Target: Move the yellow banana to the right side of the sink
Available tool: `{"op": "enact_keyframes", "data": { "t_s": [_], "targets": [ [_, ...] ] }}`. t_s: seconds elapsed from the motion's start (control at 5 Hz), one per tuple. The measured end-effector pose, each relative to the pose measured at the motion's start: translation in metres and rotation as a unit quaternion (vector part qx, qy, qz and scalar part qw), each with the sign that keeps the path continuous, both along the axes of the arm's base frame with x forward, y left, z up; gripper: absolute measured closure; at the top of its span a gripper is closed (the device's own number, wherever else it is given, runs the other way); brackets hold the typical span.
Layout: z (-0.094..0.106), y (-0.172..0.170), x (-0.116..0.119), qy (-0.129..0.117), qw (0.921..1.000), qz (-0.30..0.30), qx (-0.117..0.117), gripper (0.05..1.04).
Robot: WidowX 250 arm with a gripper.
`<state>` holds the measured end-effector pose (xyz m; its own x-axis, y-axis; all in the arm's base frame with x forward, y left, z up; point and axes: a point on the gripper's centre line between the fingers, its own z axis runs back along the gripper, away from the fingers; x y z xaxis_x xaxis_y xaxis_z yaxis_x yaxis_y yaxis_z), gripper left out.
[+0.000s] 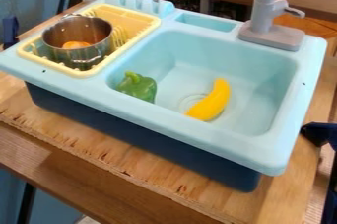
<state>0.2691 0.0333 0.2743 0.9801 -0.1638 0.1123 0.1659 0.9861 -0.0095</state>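
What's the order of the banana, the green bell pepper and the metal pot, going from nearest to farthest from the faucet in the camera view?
1. Banana: in the sink basin, right of the bell pepper.
2. Green bell pepper: at the basin's left side.
3. Metal pot: farthest left, on the yellow dish rack.

The faucet stands at the sink's back right.

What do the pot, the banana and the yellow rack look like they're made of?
The pot looks like shiny metal, probably stainless steel, given its silvery reflections. The banana seems smooth plastic, evenly yellow with a soft sheen, though painted foam is possible. The rack looks like molded plastic, with rounded edges and uniform color.
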Motion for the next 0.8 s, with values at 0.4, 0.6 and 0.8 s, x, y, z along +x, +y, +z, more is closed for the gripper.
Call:
{"op": "enact_keyframes", "data": {
  "t_s": [0.4,0.6,0.8],
  "targets": [
    [-0.037,-0.023,0.022,0.017,0.9995,-0.009,-0.026,0.083],
    [-0.063,-0.035,0.040,0.004,0.9998,-0.005,-0.021,0.083],
    [-0.086,-0.051,0.046,0.001,0.9999,-0.013,-0.006,0.083]
  ]
}}
